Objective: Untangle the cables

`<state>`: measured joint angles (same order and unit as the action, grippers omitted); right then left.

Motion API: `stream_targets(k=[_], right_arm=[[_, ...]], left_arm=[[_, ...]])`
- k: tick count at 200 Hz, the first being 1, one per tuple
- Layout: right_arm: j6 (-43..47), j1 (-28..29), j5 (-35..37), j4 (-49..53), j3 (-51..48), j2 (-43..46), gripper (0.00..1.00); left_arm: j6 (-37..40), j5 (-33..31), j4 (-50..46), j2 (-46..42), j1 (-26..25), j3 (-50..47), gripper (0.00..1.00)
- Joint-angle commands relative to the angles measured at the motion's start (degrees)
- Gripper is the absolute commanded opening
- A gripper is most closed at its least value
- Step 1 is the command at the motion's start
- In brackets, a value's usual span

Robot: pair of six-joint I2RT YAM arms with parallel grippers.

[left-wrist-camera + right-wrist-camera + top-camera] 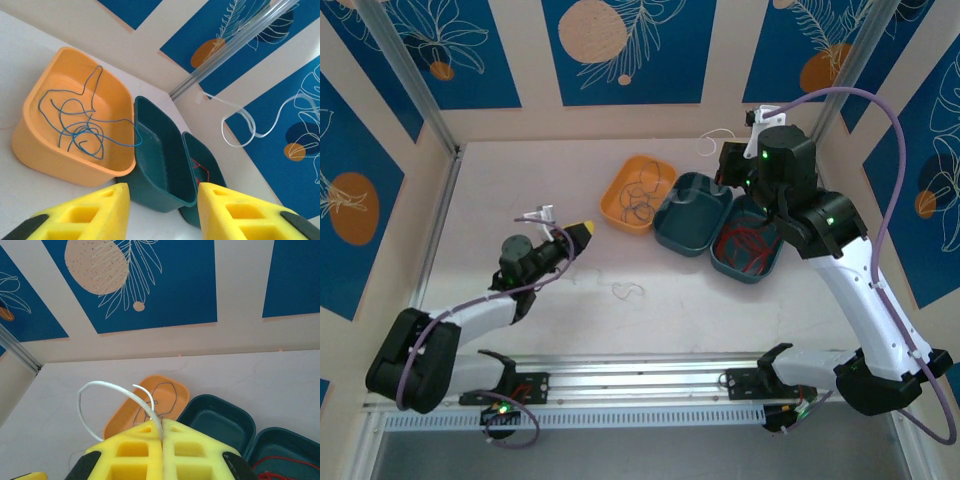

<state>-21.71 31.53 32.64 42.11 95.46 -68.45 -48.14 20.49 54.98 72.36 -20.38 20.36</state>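
Note:
My right gripper (162, 427) is shut on a whitish cable (107, 386), which arches up and to the left out of its yellow fingers. In the top view that gripper (728, 162) hangs over the back of the trays, with the cable's loop (718, 134) behind it. Blue cables (80, 122) lie coiled in the orange tray (30, 145). Red cables (748, 243) fill the right teal tray (772, 266). Another whitish cable (628, 291) lies loose on the table. My left gripper (162, 192) is open with nothing between its fingers, well above the table, left of the orange tray.
An empty teal tray (692, 212) stands between the orange tray and the red-cable tray, all three touching. Walls with blue panels close in the back and both sides. A metal rail (640, 375) runs along the near edge between the arm bases.

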Motion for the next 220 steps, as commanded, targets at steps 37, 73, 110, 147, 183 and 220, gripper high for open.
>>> stream_targets(k=[37,73,110,147,183,220], right_arm=[[2.1,-0.9,-4.1,1.8,6.8,-3.9,0.00],[3.2,-2.6,-4.5,2.9,9.9,-7.3,0.00],[2.8,-4.3,-7.2,2.4,11.0,-9.9,0.00],[2.8,-5.1,-10.0,2.1,12.7,-14.0,0.00],[3.1,-6.3,-10.5,1.8,12.5,-18.1,0.00],[1.7,-8.8,-11.7,0.1,8.2,-19.5,0.00]], left_arm=[[0.6,-0.4,-6.7,-3.6,0.7,2.0,0.54],[7.2,-4.3,-23.2,-10.9,0.7,4.0,0.96],[12.4,-10.6,-38.3,-19.4,0.8,5.9,1.00],[15.9,-16.5,-47.6,-26.4,0.8,7.3,1.00],[18.2,-18.7,-51.5,-29.5,0.8,8.2,1.00],[19.0,-18.6,-52.9,-29.6,0.8,8.6,1.00]])
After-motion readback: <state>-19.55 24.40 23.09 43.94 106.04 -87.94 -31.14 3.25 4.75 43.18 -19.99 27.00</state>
